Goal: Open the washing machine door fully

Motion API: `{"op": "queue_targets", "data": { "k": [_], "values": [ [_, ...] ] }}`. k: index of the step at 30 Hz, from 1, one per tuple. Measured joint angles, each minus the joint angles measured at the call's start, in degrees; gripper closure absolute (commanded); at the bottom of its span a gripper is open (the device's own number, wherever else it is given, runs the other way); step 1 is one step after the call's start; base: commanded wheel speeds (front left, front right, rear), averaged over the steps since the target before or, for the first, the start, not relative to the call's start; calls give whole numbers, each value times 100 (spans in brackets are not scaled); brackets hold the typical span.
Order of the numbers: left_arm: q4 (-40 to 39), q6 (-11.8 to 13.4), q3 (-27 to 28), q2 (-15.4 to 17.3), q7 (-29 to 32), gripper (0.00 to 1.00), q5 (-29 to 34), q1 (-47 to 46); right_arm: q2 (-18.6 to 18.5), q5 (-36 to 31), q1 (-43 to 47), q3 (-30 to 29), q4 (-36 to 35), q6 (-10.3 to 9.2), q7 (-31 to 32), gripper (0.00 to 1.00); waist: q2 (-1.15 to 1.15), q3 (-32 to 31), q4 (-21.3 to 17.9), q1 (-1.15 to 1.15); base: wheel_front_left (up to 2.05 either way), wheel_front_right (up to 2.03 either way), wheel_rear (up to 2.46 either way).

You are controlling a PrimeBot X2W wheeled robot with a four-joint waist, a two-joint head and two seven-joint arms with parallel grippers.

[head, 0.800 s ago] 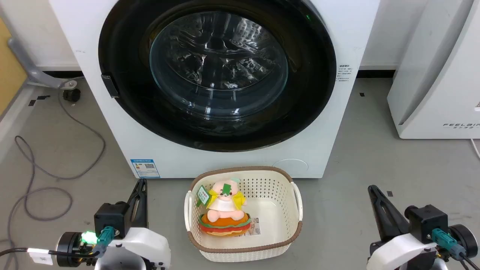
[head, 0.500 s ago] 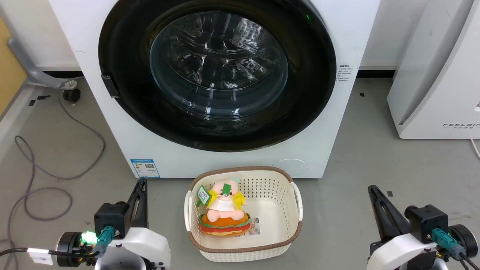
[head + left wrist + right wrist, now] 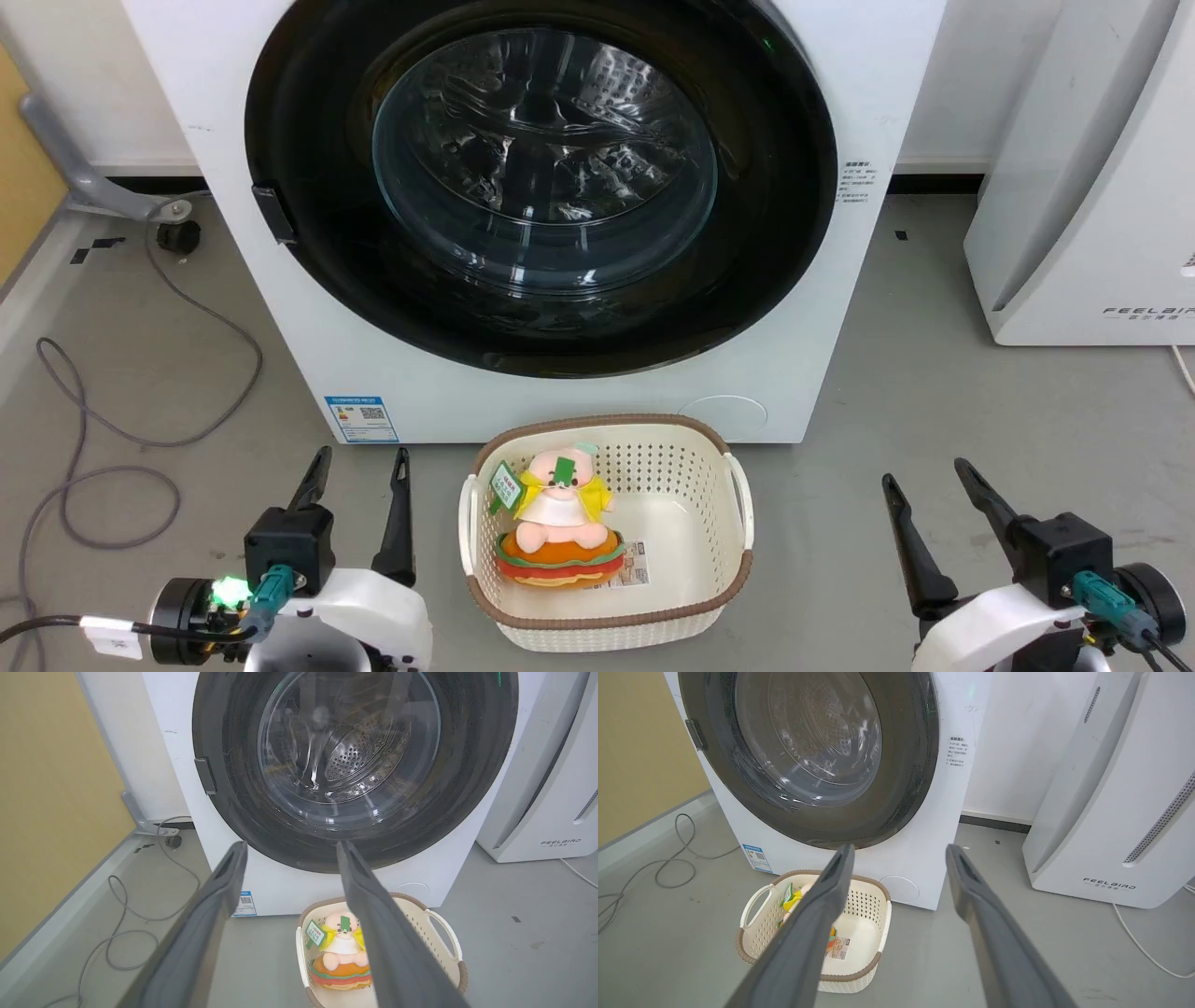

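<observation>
So the washing machine door (image 3: 544,163) is shut flat against the front of the washing machine (image 3: 579,401). Nothing's opened yet, so I'd call this the very start of the job. Both grippers sit low and near, one on each side of a cream basket (image 3: 740,495) with a plush toy (image 3: 560,527) in it, parked just in front of the machine's base. The left gripper (image 3: 362,455) is spread wide with nothing in it, and the right gripper (image 3: 924,472) is the same, wide and empty. The bit that matters is a small black tab (image 3: 274,213) on the door's left rim, about mid-height, running up and down along the edge. My guess is that's the pull point and the hinge is over on the right, though I can't see one from here. The tab is far and up from both grippers, but it's nearly straight ahead of the left one and way across from the right one, so the left arm looks like the obvious pick. In the left wrist view it sits up and a bit left of the fingertips (image 3: 233,858). I'd mind the basket, since the door would probably swing out over it.
</observation>
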Motion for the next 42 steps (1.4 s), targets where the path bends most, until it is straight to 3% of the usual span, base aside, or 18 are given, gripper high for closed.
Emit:
{"op": "queue_targets", "data": {
  "k": [11,12,13,14,24,42],
  "values": [
    [153,2,-119,-1,-146,0,-100,-3,0,154,1,-3,160,0,-140,0,0,-6,-5,0,0,0,0],
    [164,2,-133,-1,-151,0,-101,-3,0,170,2,-2,177,0,-154,10,0,-7,-4,0,0,0,0],
    [175,2,-152,-1,-152,0,-109,-3,0,202,2,-3,193,0,-158,94,0,-8,-3,0,0,0,0],
    [191,2,-169,-1,-169,0,-118,-4,0,235,2,0,211,0,-176,100,0,-9,-2,0,0,0,0],
    [327,5,-267,-2,-293,0,-200,-5,0,547,2,-5,322,0,-290,100,0,-5,6,0,0,0,0],
    [467,58,-436,-2,-504,0,-302,-118,0,3101,-549,-125,672,0,-446,100,0,214,36,0,0,0,0]
  ]
}}
